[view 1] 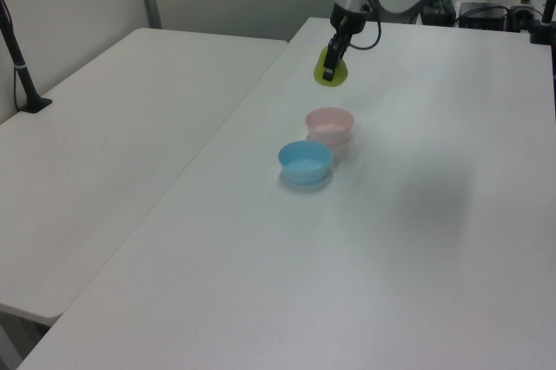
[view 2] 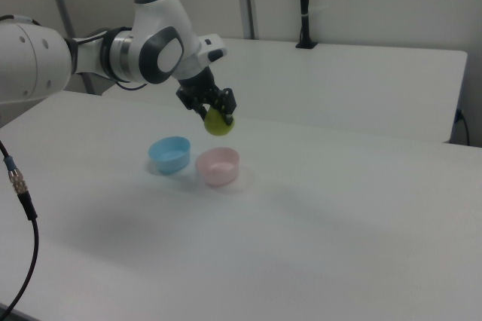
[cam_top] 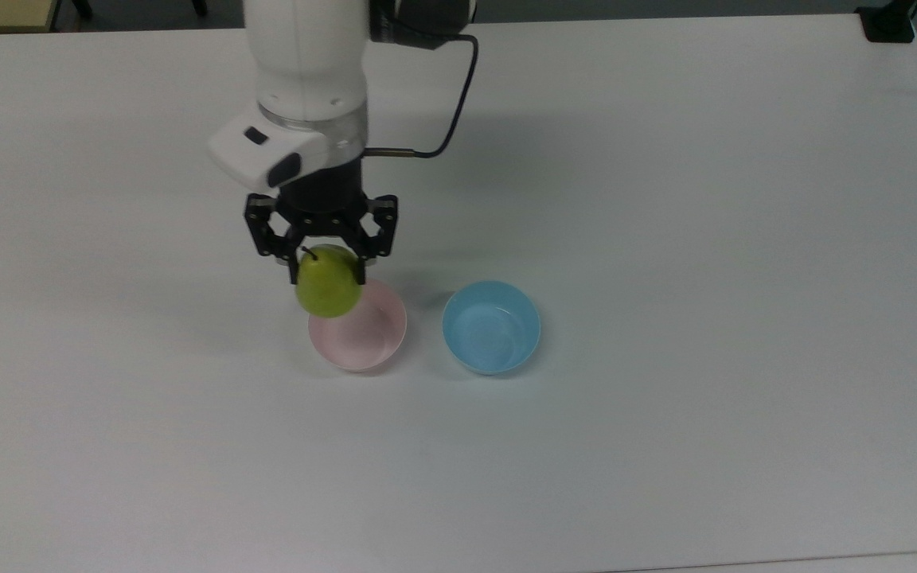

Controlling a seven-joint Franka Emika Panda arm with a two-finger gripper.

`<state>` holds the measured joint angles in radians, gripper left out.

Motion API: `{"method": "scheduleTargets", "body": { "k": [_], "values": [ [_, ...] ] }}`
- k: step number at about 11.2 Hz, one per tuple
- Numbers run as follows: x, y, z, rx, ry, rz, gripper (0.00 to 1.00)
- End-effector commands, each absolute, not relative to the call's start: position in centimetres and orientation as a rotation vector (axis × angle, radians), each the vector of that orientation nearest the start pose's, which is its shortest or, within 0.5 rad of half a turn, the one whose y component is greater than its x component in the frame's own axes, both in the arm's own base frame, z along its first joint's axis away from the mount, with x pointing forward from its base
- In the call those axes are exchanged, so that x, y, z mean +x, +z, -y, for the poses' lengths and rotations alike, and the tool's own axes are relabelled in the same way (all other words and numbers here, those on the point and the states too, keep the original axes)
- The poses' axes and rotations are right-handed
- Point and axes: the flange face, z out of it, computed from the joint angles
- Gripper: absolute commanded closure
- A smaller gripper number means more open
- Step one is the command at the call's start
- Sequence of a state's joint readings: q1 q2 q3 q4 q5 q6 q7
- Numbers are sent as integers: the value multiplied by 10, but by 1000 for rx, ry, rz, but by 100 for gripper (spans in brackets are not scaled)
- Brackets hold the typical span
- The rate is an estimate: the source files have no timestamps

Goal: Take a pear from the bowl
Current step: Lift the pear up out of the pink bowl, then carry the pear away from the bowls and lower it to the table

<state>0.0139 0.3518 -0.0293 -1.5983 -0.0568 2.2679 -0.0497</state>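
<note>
The yellow-green pear (cam_top: 329,283) hangs in the air with my gripper (cam_top: 328,269) shut on its upper part, black fingers on either side of the stem. It hangs well above the pale pink bowl (cam_top: 363,334), which stands empty on the white table. In the left view the pear (view 1: 331,69) is clearly higher than the pink bowl (view 1: 329,125), held by the gripper (view 1: 330,63). The right view shows the pear (view 2: 218,123) in the gripper (view 2: 219,114), above the pink bowl (view 2: 218,166).
A light blue bowl (cam_top: 491,327) of the same size stands empty just beside the pink one, on the top view's right. The white table (cam_top: 665,239) spreads wide around both bowls. A second table (view 1: 95,127) lies at the left view's left.
</note>
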Motion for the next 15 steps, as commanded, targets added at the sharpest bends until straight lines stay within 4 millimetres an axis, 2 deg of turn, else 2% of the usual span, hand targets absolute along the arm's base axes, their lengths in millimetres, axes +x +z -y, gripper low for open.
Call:
{"method": "scheduleTargets", "body": {
  "k": [1,2,3,4,5,7,12,13,14,15],
  "values": [
    [685,471,60,-3176,-489,77,55],
    [685,469,77,-3183,-495,66,55],
    [685,458,95,-3195,-473,62,54],
    [690,460,112,-3198,-517,58,54],
    [695,453,123,-3202,-551,53,54],
    [704,425,140,-3213,-607,38,54],
    [715,367,146,-3226,-622,73,54],
    [715,355,152,-3230,-616,65,54],
    [716,350,155,-3230,-633,64,53],
    [716,345,158,-3234,-635,63,46]
  ]
}}
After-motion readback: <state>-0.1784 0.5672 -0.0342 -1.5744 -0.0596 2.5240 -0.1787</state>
